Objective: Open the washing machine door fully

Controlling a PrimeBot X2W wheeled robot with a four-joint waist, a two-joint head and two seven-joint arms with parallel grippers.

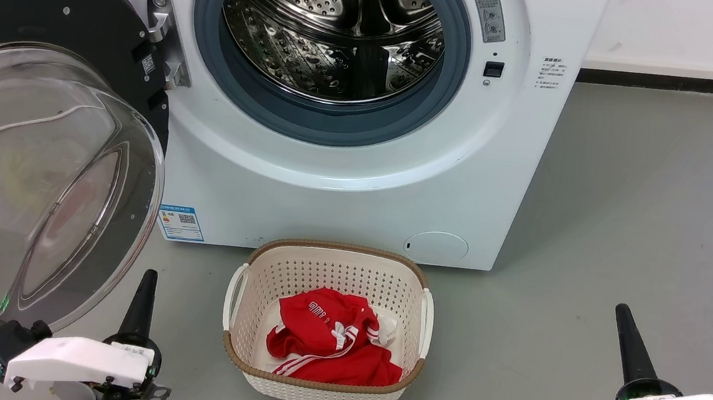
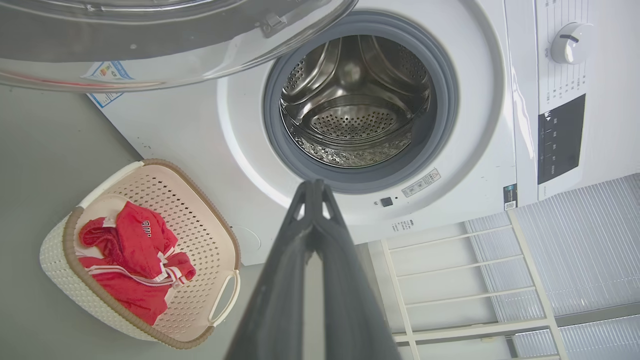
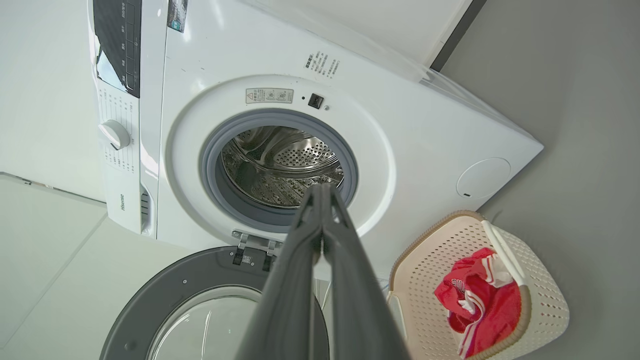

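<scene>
The washing machine door (image 1: 27, 142) is swung wide open to the left on its hinge (image 1: 163, 37), its clear glass bowl bulging toward me; it also appears in the left wrist view (image 2: 150, 45) and the right wrist view (image 3: 200, 310). The steel drum mouth (image 1: 331, 36) with its grey rubber ring is uncovered. My left gripper (image 1: 144, 296) sits low at the lower left, just right of the door's rim and apart from it, fingers shut and empty (image 2: 312, 187). My right gripper (image 1: 626, 335) rests at the lower right, far from the machine, shut and empty (image 3: 322, 192).
A cream perforated laundry basket (image 1: 238, 294) holding a red garment (image 1: 330, 338) stands on the grey floor in front of the machine. A white wall with dark skirting (image 1: 665, 81) runs to the right. A white rack (image 2: 450, 280) shows beside the machine.
</scene>
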